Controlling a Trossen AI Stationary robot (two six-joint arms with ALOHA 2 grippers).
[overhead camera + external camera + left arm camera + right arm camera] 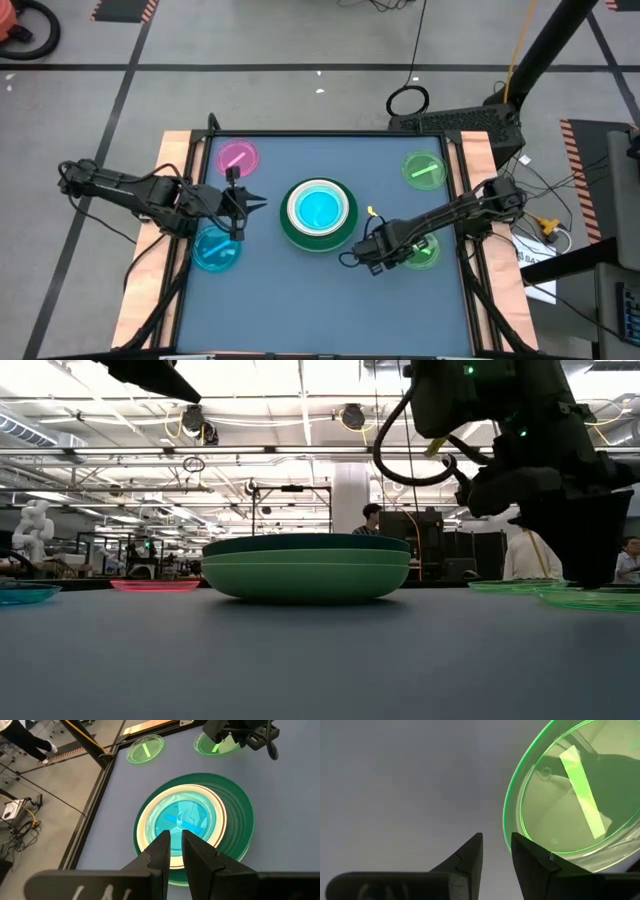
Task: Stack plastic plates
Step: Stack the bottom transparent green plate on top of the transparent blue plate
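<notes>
At the middle of the tabletop (300, 300) stands the stack (319, 213): dark green large plates at the bottom, a cream plate (146, 827) on them, and a translucent blue small plate (319, 209) on top, its stripe lying slantwise in the left wrist view. From table height only the green rims show, one over another.

Four small plates lie loose around it. A pink plate (237, 158) sits toward the far left corner, a blue plate (215, 250) at the near left, a green plate (424, 169) at the far right, and a second green plate (420, 251) at the near right (each green one with a pale stripe across its floor).

The right claw (496, 851) is low at the rim of the near-right green plate, one finger (532, 855) at the edge, fingers a narrow gap apart, holding nothing. The left claw (175, 850) hovers between the pink and blue plates, pointing at the stack, fingers nearly together and empty.

People stand in the room beyond. No writing is legible.
</notes>
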